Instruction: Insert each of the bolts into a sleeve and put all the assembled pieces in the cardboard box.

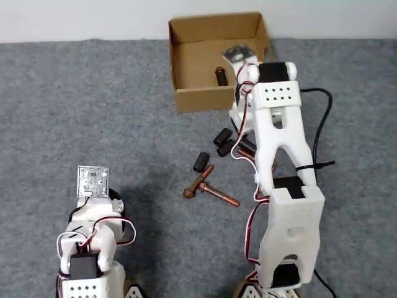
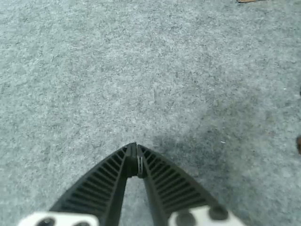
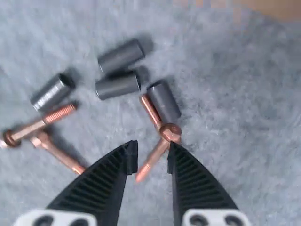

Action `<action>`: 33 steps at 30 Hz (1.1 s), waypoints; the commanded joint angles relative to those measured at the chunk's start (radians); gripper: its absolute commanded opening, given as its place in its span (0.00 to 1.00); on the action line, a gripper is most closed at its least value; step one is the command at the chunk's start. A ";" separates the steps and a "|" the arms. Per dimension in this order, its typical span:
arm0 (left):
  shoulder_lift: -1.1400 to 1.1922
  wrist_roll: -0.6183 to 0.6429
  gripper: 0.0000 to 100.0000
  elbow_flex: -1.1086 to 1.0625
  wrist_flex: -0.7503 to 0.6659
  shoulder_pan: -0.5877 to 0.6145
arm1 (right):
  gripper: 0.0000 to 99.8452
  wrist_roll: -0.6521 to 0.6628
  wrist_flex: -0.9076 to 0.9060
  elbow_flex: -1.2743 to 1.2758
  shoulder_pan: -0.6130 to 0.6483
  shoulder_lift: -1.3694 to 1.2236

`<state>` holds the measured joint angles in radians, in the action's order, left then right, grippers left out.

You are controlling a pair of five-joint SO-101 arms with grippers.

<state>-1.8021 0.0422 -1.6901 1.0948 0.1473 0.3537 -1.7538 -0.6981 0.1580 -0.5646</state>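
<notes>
The cardboard box (image 1: pixel 186 99) stands at the back of the grey carpet, with one dark sleeve holding a bolt (image 1: pixel 220 76) inside. Several dark sleeves (image 1: pixel 222 136) (image 3: pixel 117 85) lie loose in front of the box. Two copper bolts (image 1: pixel 218 194) (image 3: pixel 40 123) lie crossed nearer the front. My right gripper (image 3: pixel 151 153) is open, low over the pile. The shaft of another copper bolt (image 3: pixel 150 164) lies between its fingertips, beside a hex head (image 3: pixel 170 133) and a sleeve (image 3: pixel 164 100). My left gripper (image 2: pixel 134 157) is shut and empty above bare carpet.
The right arm (image 1: pixel 279 124) stretches from the front right to just before the box and covers part of the pile. The left arm (image 1: pixel 93 230) sits folded at the front left. Open carpet lies to the left of the parts.
</notes>
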 commanded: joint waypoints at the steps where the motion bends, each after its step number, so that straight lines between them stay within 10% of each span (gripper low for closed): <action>1: -0.002 -0.009 0.01 0.005 0.005 0.006 | 0.12 0.153 -0.038 0.008 -0.001 0.062; 33: -0.002 -0.009 0.01 0.005 0.000 0.006 | 0.21 0.315 0.266 0.002 -0.050 -0.302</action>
<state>-1.8021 0.0422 -1.6901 1.0948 0.1473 0.6605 -1.5175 -0.6874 0.1304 -0.8608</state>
